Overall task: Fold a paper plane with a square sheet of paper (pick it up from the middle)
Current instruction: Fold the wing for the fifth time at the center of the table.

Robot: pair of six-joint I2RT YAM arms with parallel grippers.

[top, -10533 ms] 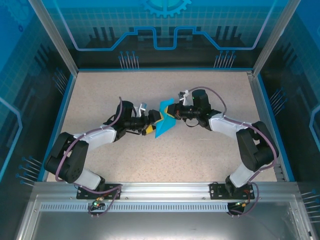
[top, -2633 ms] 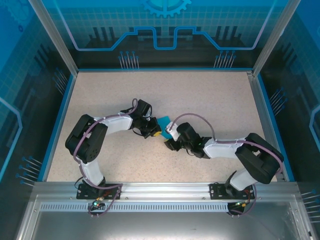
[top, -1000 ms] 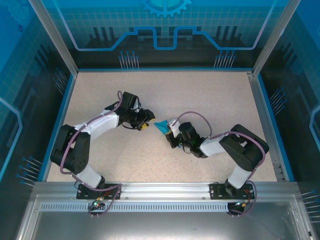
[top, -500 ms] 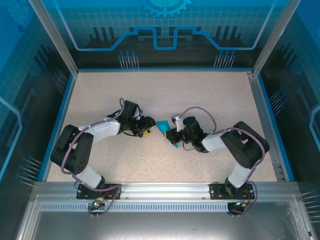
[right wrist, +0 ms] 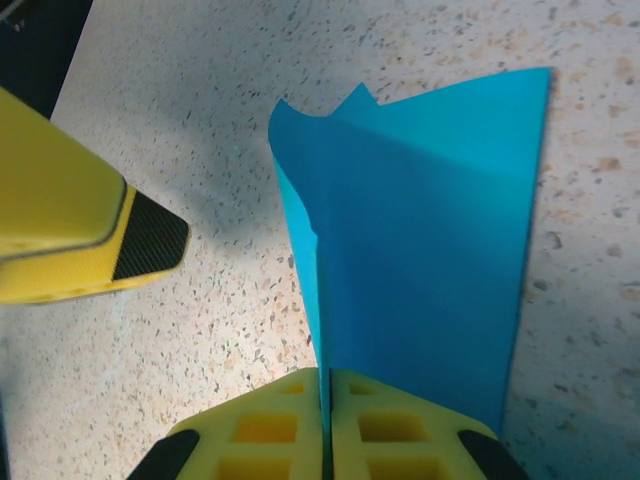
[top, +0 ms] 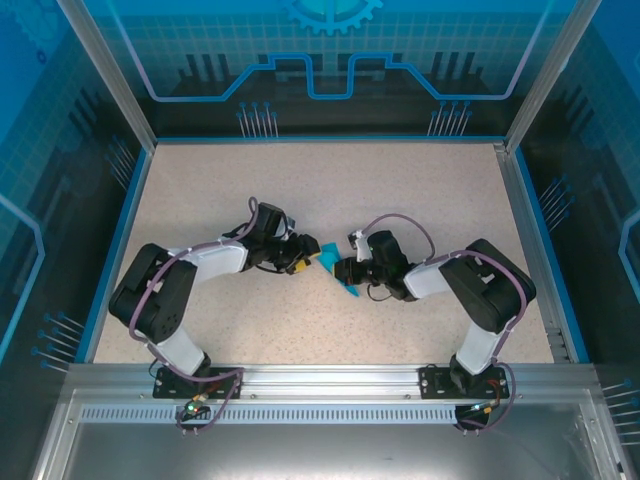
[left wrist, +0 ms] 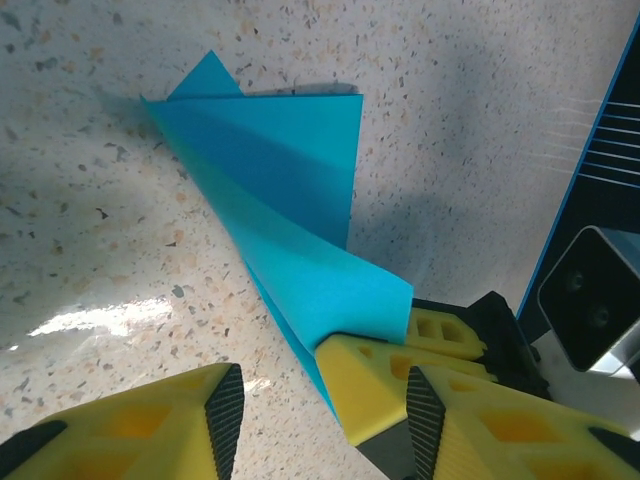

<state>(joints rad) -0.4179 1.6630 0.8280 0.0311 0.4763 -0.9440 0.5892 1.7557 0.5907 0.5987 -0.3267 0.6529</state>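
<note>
The square sheet of paper (left wrist: 290, 190) is teal-blue and folded into a pointed, layered wedge with one flap curling up. It lies mid-table (top: 327, 255) between both grippers. My right gripper (right wrist: 325, 400) is shut on the paper (right wrist: 430, 230) along its centre crease, with the wide end fanning away from the yellow fingers. My left gripper (left wrist: 318, 405) stands open, low over the table. Its two fingers are just short of the right gripper and the paper's edge, and hold nothing. From above, the left gripper (top: 305, 258) and right gripper (top: 343, 270) nearly meet.
The speckled beige tabletop (top: 330, 190) is ringed by a blue rim (top: 135, 210) and clear panels. The right wrist's camera housing (left wrist: 592, 298) sits close to my left gripper. One left finger (right wrist: 70, 240) shows beside the paper in the right wrist view.
My left gripper has moved lower, staying close to the paper and the right gripper's fingers. The right gripper has moved much lower and turned, keeping its hold on the paper.
</note>
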